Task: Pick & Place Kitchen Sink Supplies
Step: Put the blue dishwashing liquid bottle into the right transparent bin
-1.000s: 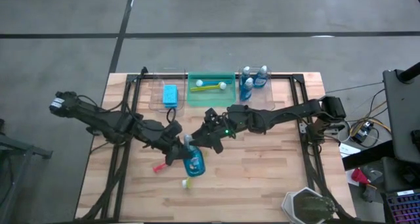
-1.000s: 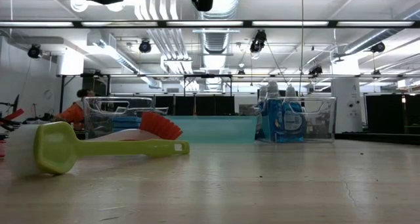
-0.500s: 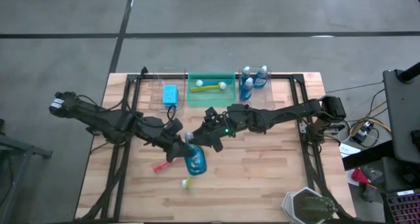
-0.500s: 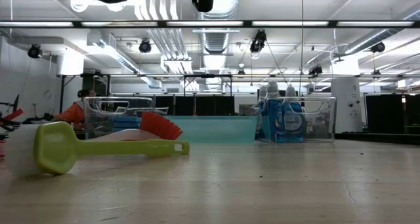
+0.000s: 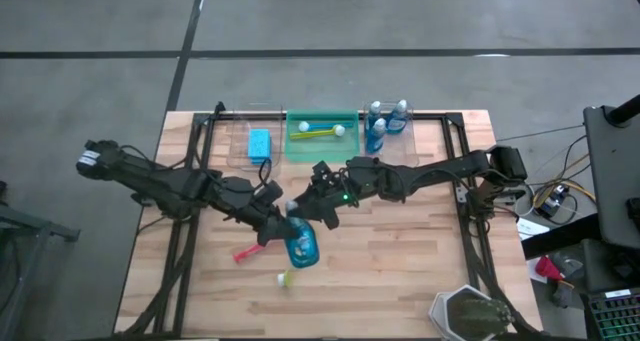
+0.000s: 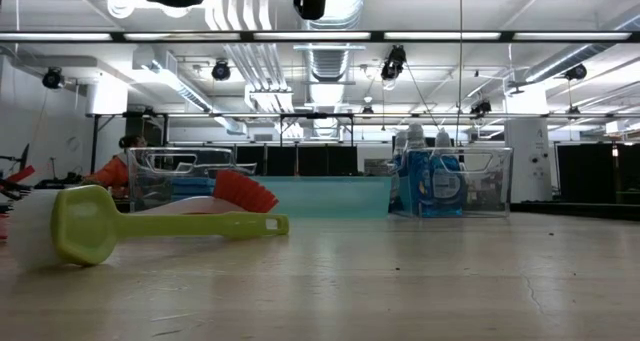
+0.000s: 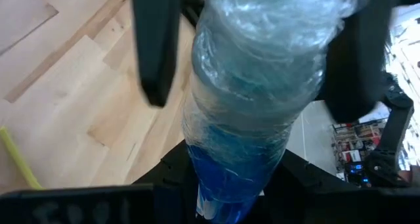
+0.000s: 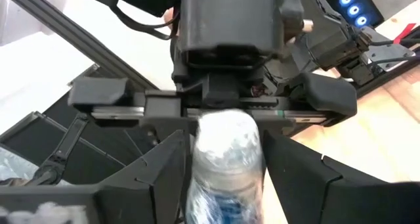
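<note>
Over your wooden table [image 5: 400,261], the left hand [image 5: 283,227] pinches a blue-liquid bottle [image 5: 300,246] (held mid-air); your right hand [image 5: 312,213] brackets its cap, fingers spread.

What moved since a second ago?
The bottle slid a little toward the right side of the table, held by the left hand, with the right hand closing round its top. The brushes on the table and the bins stayed put.
</note>
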